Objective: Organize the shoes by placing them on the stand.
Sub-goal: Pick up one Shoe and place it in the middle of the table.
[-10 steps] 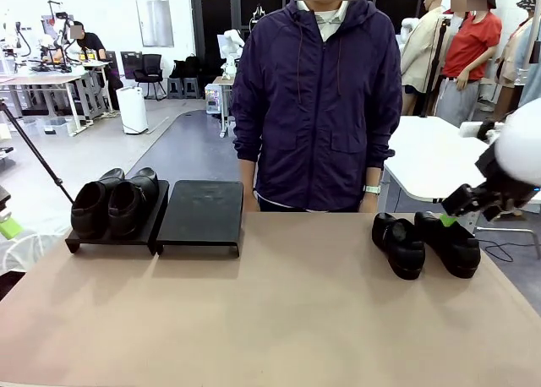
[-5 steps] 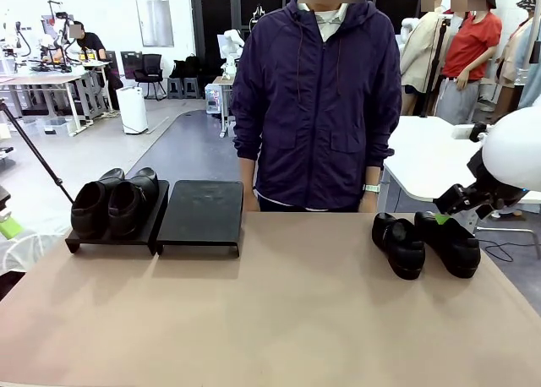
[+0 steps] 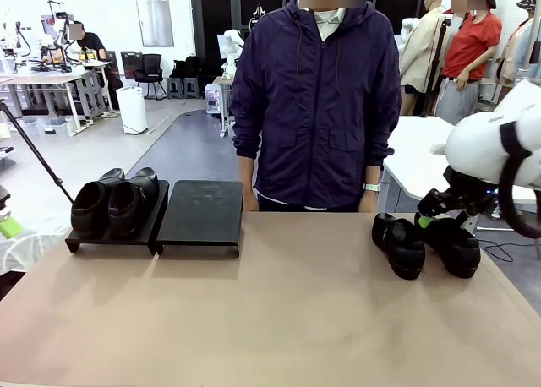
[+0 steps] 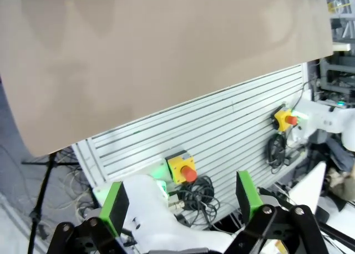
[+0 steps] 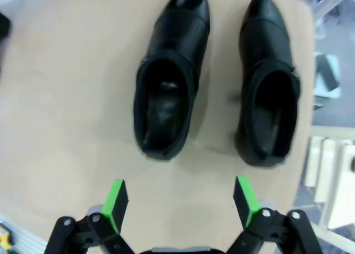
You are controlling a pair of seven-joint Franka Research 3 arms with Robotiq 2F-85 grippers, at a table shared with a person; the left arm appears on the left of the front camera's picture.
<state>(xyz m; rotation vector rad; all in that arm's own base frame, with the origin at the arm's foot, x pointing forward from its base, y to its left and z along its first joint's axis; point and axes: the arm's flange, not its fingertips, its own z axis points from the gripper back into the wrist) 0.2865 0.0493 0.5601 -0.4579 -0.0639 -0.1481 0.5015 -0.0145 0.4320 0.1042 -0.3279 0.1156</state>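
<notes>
Left hand (image 4: 181, 203), seen from its own wrist: green-padded fingers (image 4: 115, 207) spread wide with nothing between them, aimed past an edge of the bench (image 3: 279, 311) at a slotted metal panel (image 4: 222, 132) that carries two yellow emergency-stop buttons (image 4: 183, 168) with red caps. Front view, at about 10 o'clock on the bench: left stand platform (image 3: 157, 216), bearing a pair of black slip-on shoes (image 3: 108, 209) side by side, toes away from the robot. The right stand platform (image 3: 201, 211) touches it on its 3 o'clock side. At 12 o'clock, a person (image 3: 317, 108) in a dark purple zip jacket stands at the far edge. At about 2 o'clock: left loose shoe (image 3: 399, 247) and right loose shoe (image 3: 455, 247), resting on the bench surface just beside one another, well apart from both platforms, toes away from the robot. The right hand (image 3: 429, 216), at the end of the white right arm (image 3: 490, 146), hovers at the heel end of these two shoes, on their 6 o'clock side. In its wrist view the fingers (image 5: 115, 200) stand spread, gripping nothing. Both loose shoes lie beyond the fingertips, openings nearer and toes at 12 o'clock in that picture, with pads and leather apart.
</notes>
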